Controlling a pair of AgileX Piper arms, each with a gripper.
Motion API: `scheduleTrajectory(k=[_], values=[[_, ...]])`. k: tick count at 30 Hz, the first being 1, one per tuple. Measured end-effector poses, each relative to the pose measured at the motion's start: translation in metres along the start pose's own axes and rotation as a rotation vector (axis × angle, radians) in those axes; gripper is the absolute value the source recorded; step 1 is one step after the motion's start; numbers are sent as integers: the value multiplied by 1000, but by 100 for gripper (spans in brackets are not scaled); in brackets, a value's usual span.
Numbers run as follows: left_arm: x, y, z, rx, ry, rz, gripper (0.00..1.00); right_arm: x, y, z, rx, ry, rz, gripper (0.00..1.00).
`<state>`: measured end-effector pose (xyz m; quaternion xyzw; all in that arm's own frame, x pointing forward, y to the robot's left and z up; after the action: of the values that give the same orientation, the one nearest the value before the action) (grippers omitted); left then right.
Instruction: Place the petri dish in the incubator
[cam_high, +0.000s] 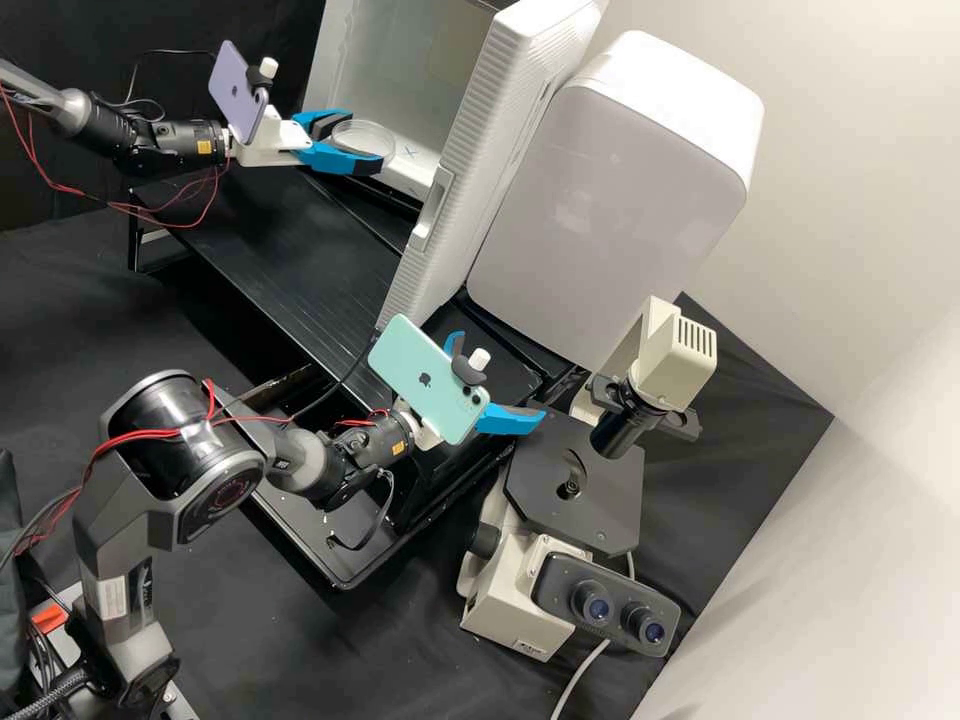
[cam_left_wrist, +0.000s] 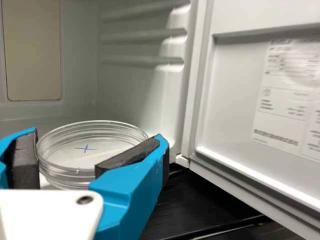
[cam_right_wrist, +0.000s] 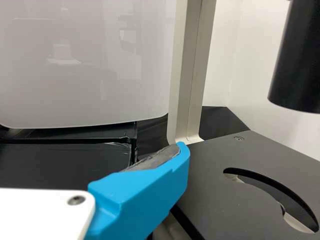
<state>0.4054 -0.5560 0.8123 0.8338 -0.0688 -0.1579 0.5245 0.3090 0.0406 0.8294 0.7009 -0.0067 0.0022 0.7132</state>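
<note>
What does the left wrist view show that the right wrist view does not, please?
Left wrist view, not the right: the petri dish clamped in the left pincer, the open incubator with its ribbed inner wall, and the labelled inner side of its door. Right wrist view, not the left: the microscope stage with its slot, and a dark cylinder above it. Both: the black bench.

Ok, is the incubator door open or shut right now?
Open. The incubator door is swung wide, baring the white chamber; the left gripper holds the petri dish at its mouth.
</note>
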Motion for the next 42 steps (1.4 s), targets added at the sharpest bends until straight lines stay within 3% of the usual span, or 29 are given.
scheduleTrajectory(k=[6, 14, 18, 22, 28, 34, 42], values=[[16, 1, -6, -39, 29, -22, 0, 0, 0, 0, 0, 0, 0, 100], [32, 8, -5, -54, 33, -12, 0, 0, 0, 0, 0, 0, 0, 100], [42, 8, -3, -86, 50, -6, 0, 0, 0, 0, 0, 0, 0, 100], [50, 10, -2, -64, 80, -6, 0, 0, 0, 0, 0, 0, 0, 100], [63, 8, -2, -65, 139, 0, 0, 0, 0, 0, 0, 0, 0, 100], [73, -4, 2, -49, 185, -52, 0, 0, 0, 0, 0, 0, 0, 100], [76, -10, 16, 25, 175, -70, 0, 0, 0, 0, 0, 0, 0, 100]])
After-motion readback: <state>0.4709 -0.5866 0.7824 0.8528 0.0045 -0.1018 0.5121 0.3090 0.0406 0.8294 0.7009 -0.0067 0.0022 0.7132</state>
